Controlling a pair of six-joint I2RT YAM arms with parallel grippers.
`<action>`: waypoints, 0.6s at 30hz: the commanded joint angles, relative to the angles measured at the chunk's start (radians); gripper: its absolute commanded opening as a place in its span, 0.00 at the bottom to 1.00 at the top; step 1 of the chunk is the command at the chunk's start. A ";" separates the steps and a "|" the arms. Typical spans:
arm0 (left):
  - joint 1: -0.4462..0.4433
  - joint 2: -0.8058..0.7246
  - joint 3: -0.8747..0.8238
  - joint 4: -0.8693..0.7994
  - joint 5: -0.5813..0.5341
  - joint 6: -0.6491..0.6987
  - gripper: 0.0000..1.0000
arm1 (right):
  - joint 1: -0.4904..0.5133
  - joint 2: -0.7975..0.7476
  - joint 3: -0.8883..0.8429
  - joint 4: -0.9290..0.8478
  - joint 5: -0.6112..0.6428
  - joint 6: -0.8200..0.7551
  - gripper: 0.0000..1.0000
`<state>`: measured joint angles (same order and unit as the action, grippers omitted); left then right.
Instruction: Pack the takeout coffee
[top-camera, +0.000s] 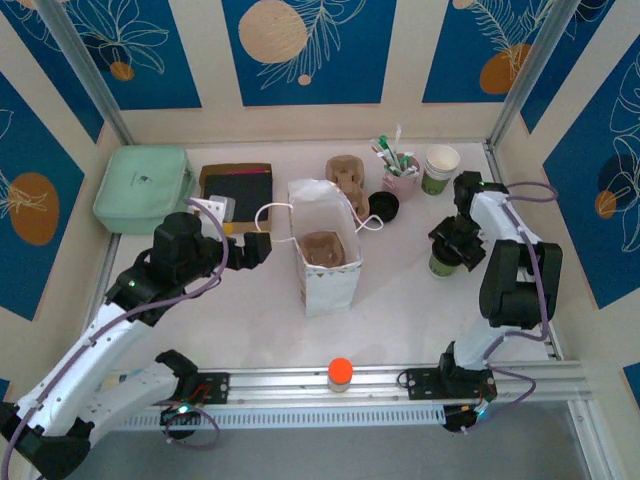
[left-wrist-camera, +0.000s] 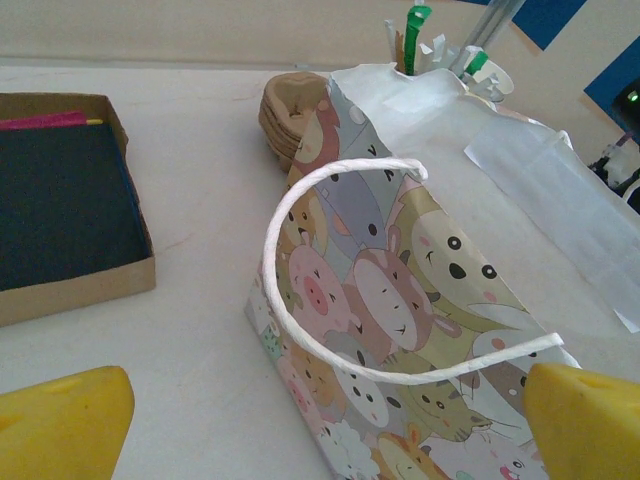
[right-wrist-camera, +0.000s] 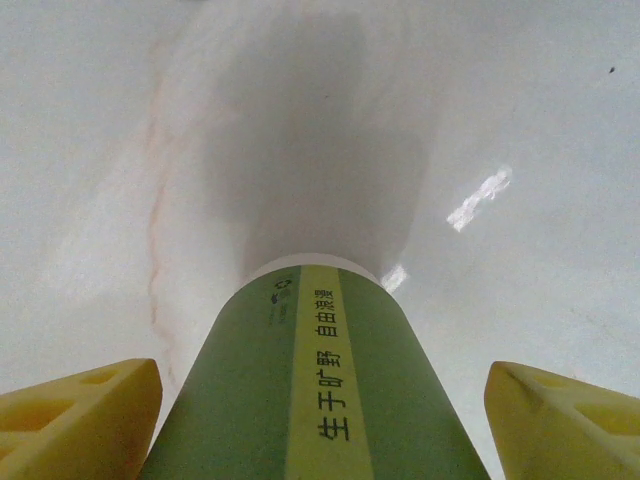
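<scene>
Takeout coffee (right-wrist-camera: 312, 400) inside wide-apart right claw (right-wrist-camera: 322, 372) (seemingly gripped); left claw (left-wrist-camera: 328, 376) apart too.

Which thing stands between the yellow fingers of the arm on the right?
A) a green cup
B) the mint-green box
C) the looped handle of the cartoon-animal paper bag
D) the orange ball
A: in the right wrist view, the green cup stands upright on the white table between the fingers of the right gripper, with a finger against each side.
</scene>
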<state>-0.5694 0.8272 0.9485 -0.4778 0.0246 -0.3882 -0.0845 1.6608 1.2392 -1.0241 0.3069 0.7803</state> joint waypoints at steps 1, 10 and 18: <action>0.010 -0.018 0.004 -0.008 -0.013 -0.012 1.00 | 0.046 -0.062 0.071 -0.080 -0.003 -0.073 0.76; 0.010 -0.025 0.007 -0.014 -0.006 -0.012 1.00 | 0.123 -0.154 0.183 -0.126 -0.086 -0.186 0.70; 0.009 -0.028 0.010 -0.016 0.004 -0.015 1.00 | 0.197 -0.174 0.296 -0.199 -0.068 -0.221 0.68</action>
<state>-0.5694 0.8139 0.9485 -0.4877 0.0250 -0.3885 0.0937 1.5108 1.4906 -1.1610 0.2573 0.5919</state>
